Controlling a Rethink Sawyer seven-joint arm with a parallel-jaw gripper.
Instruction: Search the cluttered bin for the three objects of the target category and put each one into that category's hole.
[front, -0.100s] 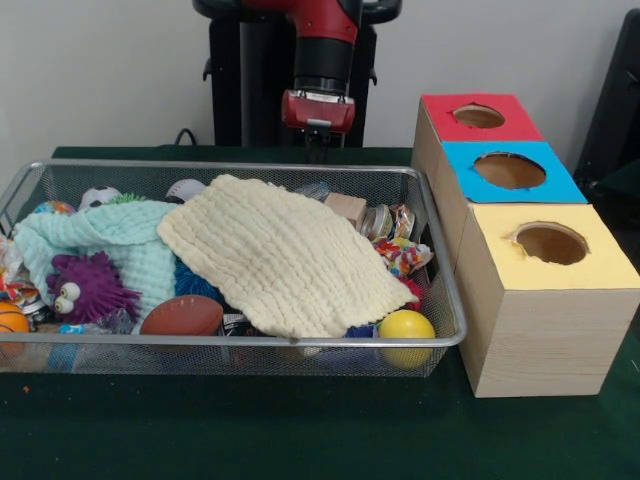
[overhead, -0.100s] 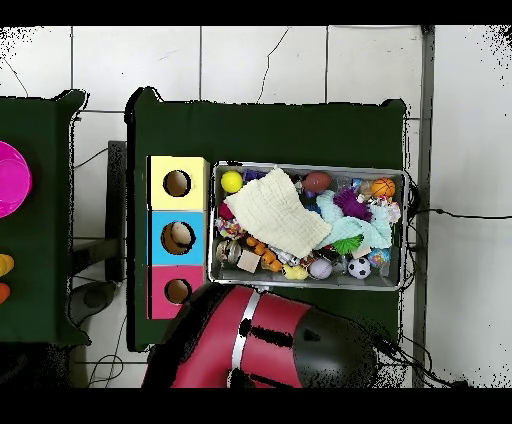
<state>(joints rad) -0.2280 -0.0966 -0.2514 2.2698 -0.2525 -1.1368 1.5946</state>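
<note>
Yellow ball (front, -0.100s: 406, 327) hugs the bin's (front, -0.100s: 250, 341) front rim; pincer (front, -0.100s: 316, 150) state unclear behind.

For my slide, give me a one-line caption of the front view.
Sawyer gripper hovers behind a mesh bin of toys under two cloths, beside red, blue and yellow sorting boxes.

table (front, -0.100s: 250, 430): dark green cloth | on it: wire bin (front, -0.100s: 440, 300), wooden three-hole box (front, -0.100s: 540, 330) just beside
</note>
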